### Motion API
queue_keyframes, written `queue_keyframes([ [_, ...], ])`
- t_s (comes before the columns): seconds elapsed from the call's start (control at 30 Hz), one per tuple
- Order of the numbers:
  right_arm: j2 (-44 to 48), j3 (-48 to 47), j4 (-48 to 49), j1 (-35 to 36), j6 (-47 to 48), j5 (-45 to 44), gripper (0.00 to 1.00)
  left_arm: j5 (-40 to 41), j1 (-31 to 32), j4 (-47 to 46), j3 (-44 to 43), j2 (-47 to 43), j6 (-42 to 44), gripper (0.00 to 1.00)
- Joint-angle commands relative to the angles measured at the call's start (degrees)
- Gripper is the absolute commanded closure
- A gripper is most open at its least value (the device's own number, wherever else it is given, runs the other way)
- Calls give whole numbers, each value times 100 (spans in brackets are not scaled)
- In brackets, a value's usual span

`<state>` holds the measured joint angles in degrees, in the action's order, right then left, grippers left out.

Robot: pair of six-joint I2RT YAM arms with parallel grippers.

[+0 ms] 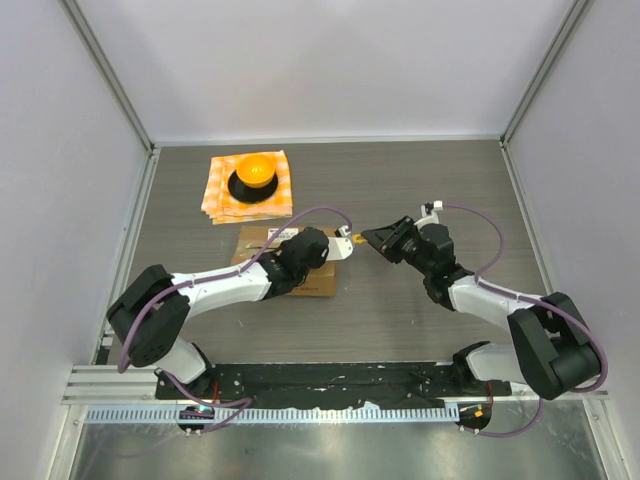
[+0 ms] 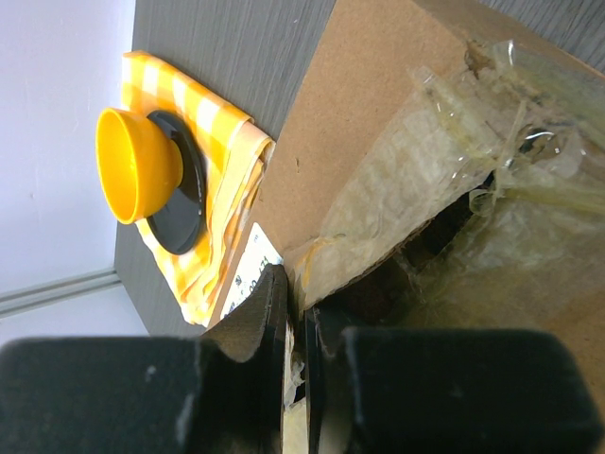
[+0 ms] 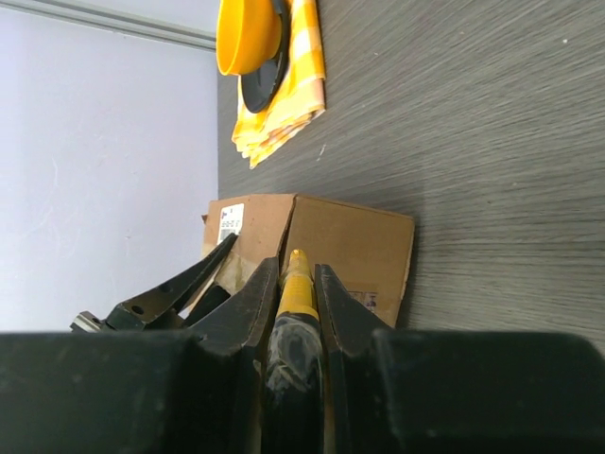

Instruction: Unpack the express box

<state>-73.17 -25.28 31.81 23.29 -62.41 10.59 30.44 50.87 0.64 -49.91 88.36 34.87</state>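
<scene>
Cardboard express box (image 2: pixel 364 113), tape (image 2: pixel 454 170) crinkled; left gripper (image 2: pixel 295 317) pinches its edge, right gripper (image 3: pixel 295 270) clamps yellow tool (image 3: pixel 298 295).

robot lab test cell, plain white panel walls (image 1: pixel 330 60), aluminium frame posts (image 1: pixel 108 72), dark wood-grain counter (image 1: pixel 400 310), left arm (image 1: pixel 225 285) and right arm (image 1: pixel 490 297) bolted to a black base plate (image 1: pixel 340 376) at the near edge, slotted cable rail (image 1: pixel 280 413)
</scene>
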Motion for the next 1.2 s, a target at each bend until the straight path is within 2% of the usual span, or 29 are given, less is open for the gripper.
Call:
queue_keyframes([
  [0.0, -241, 93, 922, 62, -447, 136, 99, -64, 2, -3, 69, -117, -446, 100],
  [0.43, -769, 119, 1697, 185, -790, 242, 99, -82, 2, 15, 78, -64, -464, 100],
  [1.17, -435, 58, 1231, 167, -553, 118, 99, -73, 2, 32, 166, -143, -508, 100],
])
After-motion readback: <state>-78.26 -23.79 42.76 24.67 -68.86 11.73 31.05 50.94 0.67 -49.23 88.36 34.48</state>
